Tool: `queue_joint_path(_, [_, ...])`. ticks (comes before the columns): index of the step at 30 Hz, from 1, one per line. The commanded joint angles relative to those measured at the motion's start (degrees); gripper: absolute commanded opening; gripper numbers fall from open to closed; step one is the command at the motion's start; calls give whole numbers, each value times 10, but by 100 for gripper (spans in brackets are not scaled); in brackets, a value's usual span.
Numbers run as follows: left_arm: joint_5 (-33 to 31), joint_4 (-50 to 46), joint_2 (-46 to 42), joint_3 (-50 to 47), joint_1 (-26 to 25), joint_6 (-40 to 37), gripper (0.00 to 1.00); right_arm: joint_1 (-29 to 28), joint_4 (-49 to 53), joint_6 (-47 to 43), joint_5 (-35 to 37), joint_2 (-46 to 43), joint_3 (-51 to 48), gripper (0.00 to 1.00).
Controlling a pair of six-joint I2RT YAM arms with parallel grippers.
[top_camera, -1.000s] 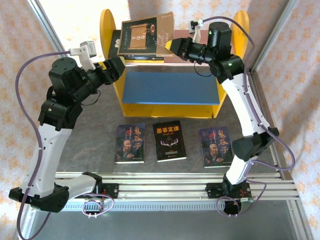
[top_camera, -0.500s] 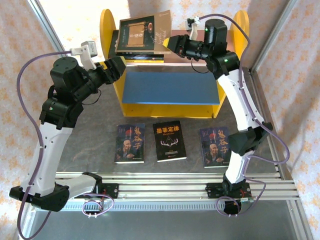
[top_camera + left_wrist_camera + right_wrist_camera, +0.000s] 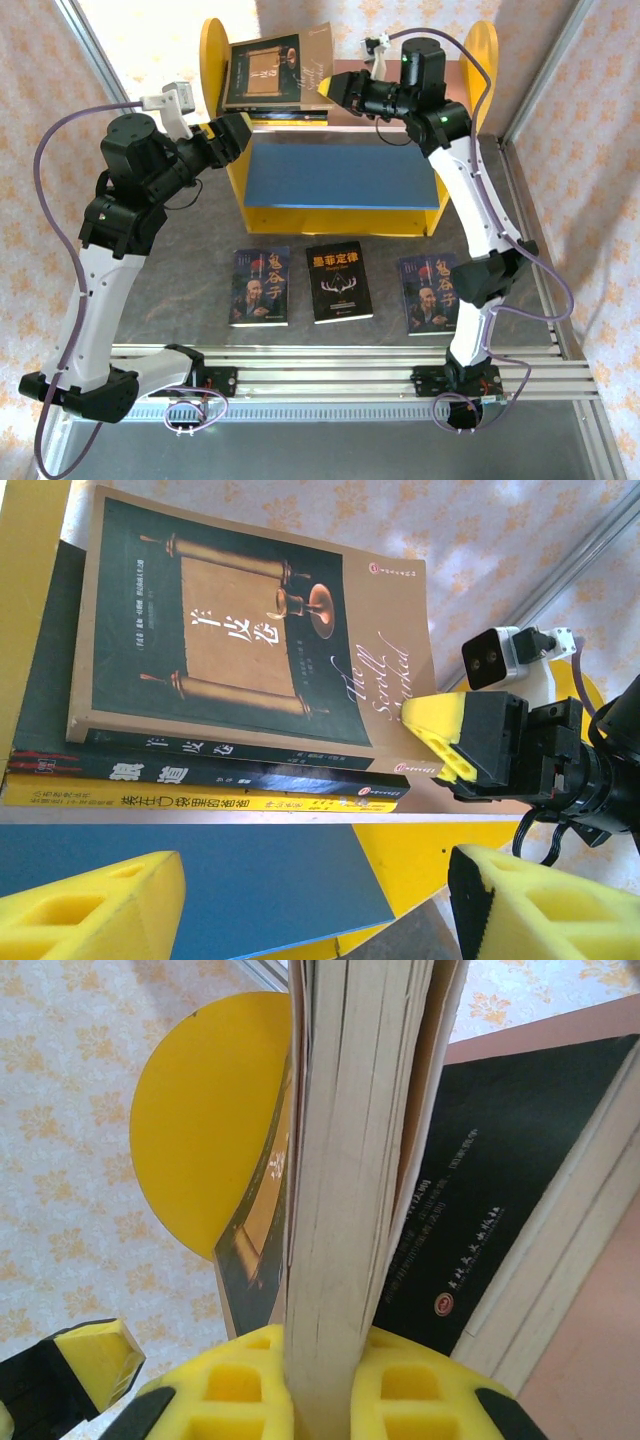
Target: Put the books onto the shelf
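My right gripper [image 3: 335, 90] is clamped on the right edge of the tan-brown book [image 3: 275, 72]. From the right wrist I see its pages pinched between the yellow pads [image 3: 200, 1385]. That book lies across a stack at the left end of the shelf's [image 3: 213, 70] upper board, over a dark book [image 3: 45, 680] and a yellow-covered book [image 3: 200, 801]. My left gripper [image 3: 235, 135] hangs by the shelf's left panel, jaws apart, holding nothing. On the bench [image 3: 180, 250] lie the left bearded-man book [image 3: 260, 287], the antlers book [image 3: 339, 283] and the right bearded-man book [image 3: 432, 292].
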State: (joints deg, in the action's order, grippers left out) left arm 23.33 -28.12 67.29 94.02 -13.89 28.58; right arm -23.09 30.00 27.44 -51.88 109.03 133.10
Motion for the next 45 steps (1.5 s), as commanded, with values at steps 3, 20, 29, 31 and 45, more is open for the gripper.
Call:
queue_joint_path(3, [-4, 1, -2, 15, -4, -4, 69, -7, -28, 1, -23, 4, 39, 7])
queue_joint_path(20, [-10, -8, -4, 21, -4, -13, 69, -18, -16, 4, -18, 31, 74, 14])
queue_joint_path(29, [-9, -16, -6, 31, -3, -15, 69, -18, 24, -26, 12, 32, 93, 40])
queue_joint_path(31, [-8, -17, -7, 32, -4, -15, 69, -18, 36, -36, 22, 29, 95, 44])
queue_joint_path(45, [-10, -26, -14, 28, -4, -23, 70, -10, 86, -76, 55, 10, 79, 59])
